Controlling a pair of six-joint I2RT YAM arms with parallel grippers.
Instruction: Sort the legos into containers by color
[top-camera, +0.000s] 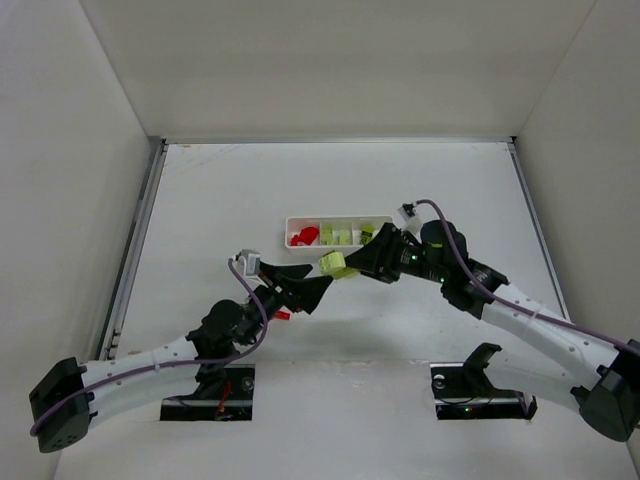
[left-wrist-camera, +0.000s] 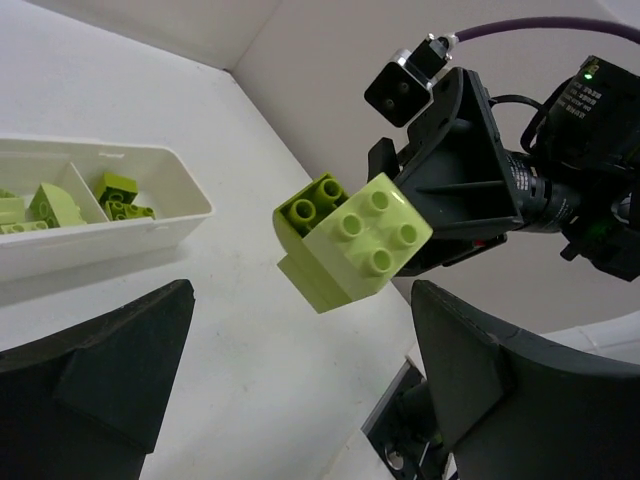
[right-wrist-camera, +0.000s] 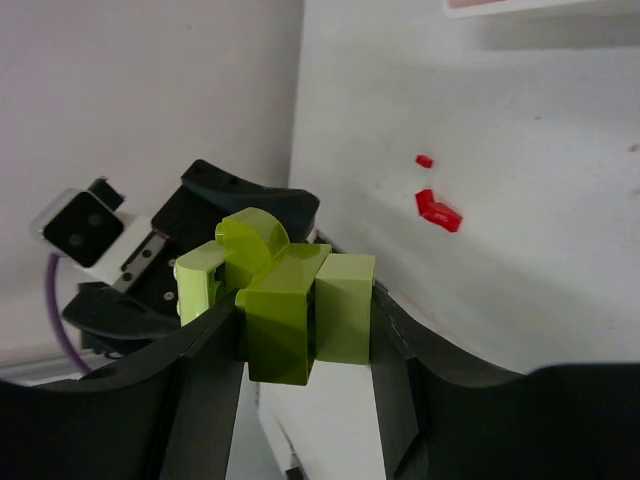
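A clump of yellow-green legos (top-camera: 333, 264) hangs above the table in front of the tray, and my right gripper (top-camera: 347, 264) is shut on it. In the right wrist view the clump (right-wrist-camera: 290, 300) fills the space between the fingers. My left gripper (top-camera: 318, 277) stands open right beside it. The left wrist view shows the clump (left-wrist-camera: 352, 240) just beyond the spread fingers (left-wrist-camera: 110, 370), touching neither. The white tray (top-camera: 338, 219) holds red legos (top-camera: 305, 237) in its left container. Yellow-green ones (top-camera: 335, 236) lie in the middle container and some more (top-camera: 367, 232) in the right one.
A small red lego (top-camera: 282, 314) lies on the table under my left arm, and the right wrist view shows such red pieces (right-wrist-camera: 438, 208) on the white surface. The tray's near wall (left-wrist-camera: 150, 225) is beyond my left gripper. White walls enclose the table.
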